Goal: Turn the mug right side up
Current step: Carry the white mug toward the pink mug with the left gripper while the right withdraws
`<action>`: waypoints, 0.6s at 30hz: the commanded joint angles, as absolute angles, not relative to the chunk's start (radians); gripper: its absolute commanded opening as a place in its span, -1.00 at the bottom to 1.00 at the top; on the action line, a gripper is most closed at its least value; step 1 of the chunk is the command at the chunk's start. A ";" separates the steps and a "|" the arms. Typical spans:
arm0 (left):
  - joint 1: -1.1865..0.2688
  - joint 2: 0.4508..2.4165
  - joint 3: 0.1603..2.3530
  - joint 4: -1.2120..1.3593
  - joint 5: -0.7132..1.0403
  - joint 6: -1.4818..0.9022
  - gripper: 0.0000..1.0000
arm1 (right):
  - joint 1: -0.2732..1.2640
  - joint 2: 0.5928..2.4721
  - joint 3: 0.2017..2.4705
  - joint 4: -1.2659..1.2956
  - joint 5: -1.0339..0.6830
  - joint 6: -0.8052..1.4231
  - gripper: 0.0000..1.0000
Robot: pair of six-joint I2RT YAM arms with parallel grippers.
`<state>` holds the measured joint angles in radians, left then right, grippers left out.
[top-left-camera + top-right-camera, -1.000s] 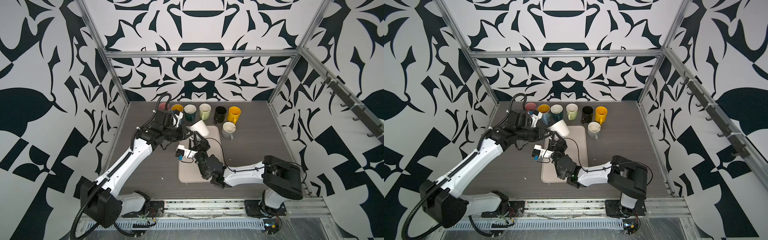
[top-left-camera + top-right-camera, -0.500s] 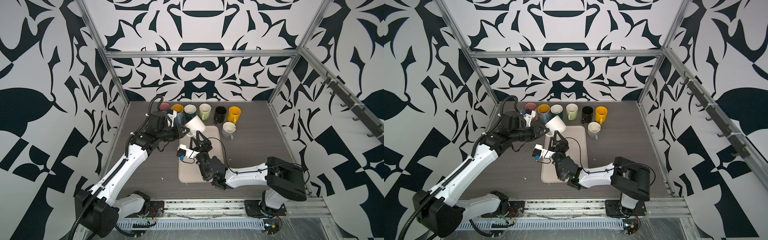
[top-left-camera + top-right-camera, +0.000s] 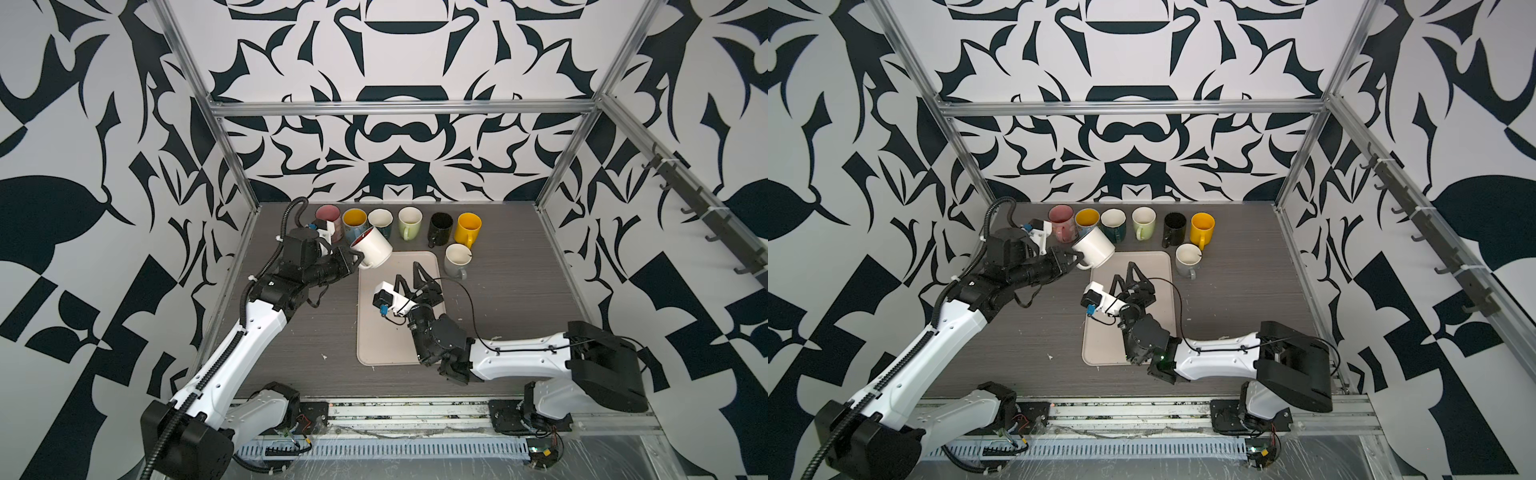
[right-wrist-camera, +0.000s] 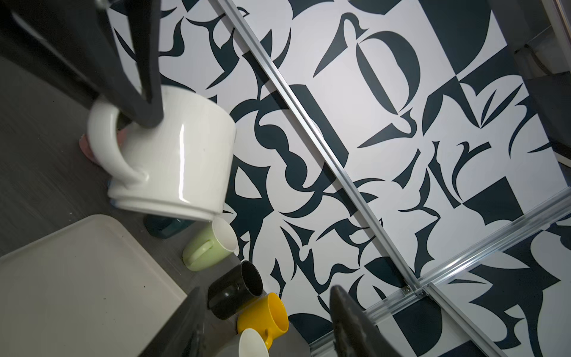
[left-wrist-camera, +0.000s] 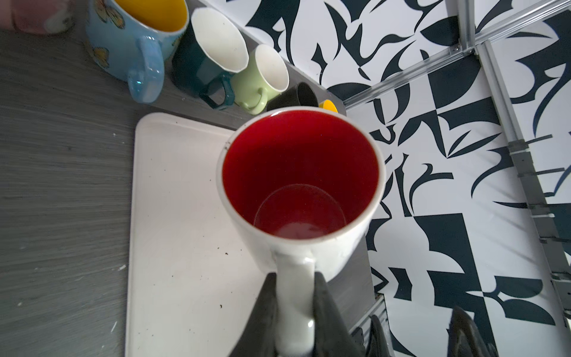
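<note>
A white mug point(image 3: 372, 252) with a red inside hangs tilted in the air over the back left corner of the beige tray point(image 3: 386, 345). Its mouth points up and to the left. My left gripper point(image 3: 356, 261) is shut on the mug's handle. The left wrist view looks straight into the mug point(image 5: 301, 191), with the left gripper point(image 5: 295, 296) pinching the handle from both sides. My right gripper point(image 3: 407, 271) stands open over the tray, in front of the mug and apart from it. In the right wrist view the mug point(image 4: 179, 160) hangs beyond the open right gripper point(image 4: 267, 292).
A row of upright mugs lines the back: pink point(image 3: 327, 216), blue with yellow inside point(image 3: 354, 220), dark teal point(image 3: 380, 220), light green point(image 3: 409, 220), black point(image 3: 440, 226), yellow point(image 3: 468, 227). A grey mug point(image 3: 457, 257) stands right of the tray. Patterned walls enclose the table.
My left gripper has carried the mug up and to the left, turning its mouth upward. The right gripper has opened wider and drawn back from the mug.
</note>
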<state>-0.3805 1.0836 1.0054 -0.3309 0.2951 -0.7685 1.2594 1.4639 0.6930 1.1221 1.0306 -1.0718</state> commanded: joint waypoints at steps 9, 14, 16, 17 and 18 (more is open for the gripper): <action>-0.374 1.030 0.957 -0.253 0.053 -0.653 -1.00 | 1.266 1.303 0.660 0.818 1.095 -0.682 0.26; -0.374 1.031 0.915 -0.259 -0.106 -0.594 -1.00 | 1.250 1.216 0.656 0.613 1.056 -0.495 0.26; -0.374 1.036 0.900 -0.252 -0.159 -0.574 -1.00 | 1.234 1.176 0.659 0.521 1.025 -0.408 0.26; -0.374 1.038 0.890 -0.240 -0.185 -0.565 -1.00 | 1.223 1.157 0.659 0.478 1.008 -0.364 0.26; -0.374 1.041 0.876 -0.226 -0.205 -0.556 -1.00 | 1.210 1.140 0.659 0.444 0.994 -0.321 0.26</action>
